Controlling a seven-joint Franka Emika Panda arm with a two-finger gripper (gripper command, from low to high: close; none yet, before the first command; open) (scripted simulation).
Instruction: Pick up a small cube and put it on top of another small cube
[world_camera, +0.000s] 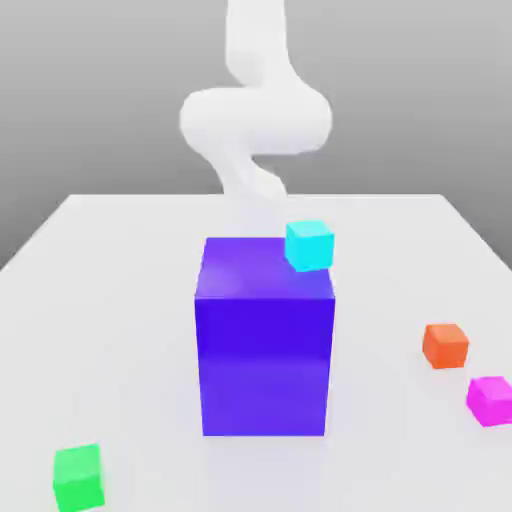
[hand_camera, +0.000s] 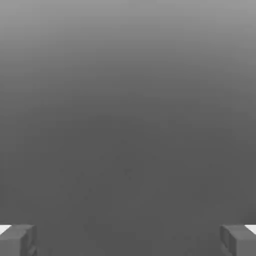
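Standing in the middle of the white table (world_camera: 120, 260), a tall blue block (world_camera: 265, 340) takes up the centre of the exterior view, with the white arm (world_camera: 255, 115) rising behind it and curving above its top. A cyan cube (world_camera: 309, 245) sits at the block's upper back corner on the exterior view's right; it rests on the block's top. An orange cube (world_camera: 445, 345) lies on the table well to the exterior view's right of the block, and a magenta cube (world_camera: 491, 400) lies near it, closer to the camera and further right. A green cube (world_camera: 78, 477) lies on the table at the near corner on the exterior view's left, well apart from the other three. All four small cubes stand apart from one another, and none is stacked on another. In the hand view the gripper (hand_camera: 128, 240) has its jaws spread wide, the two grey fingertips (hand_camera: 17, 240) at opposite edges with nothing between them, over a plain grey background.
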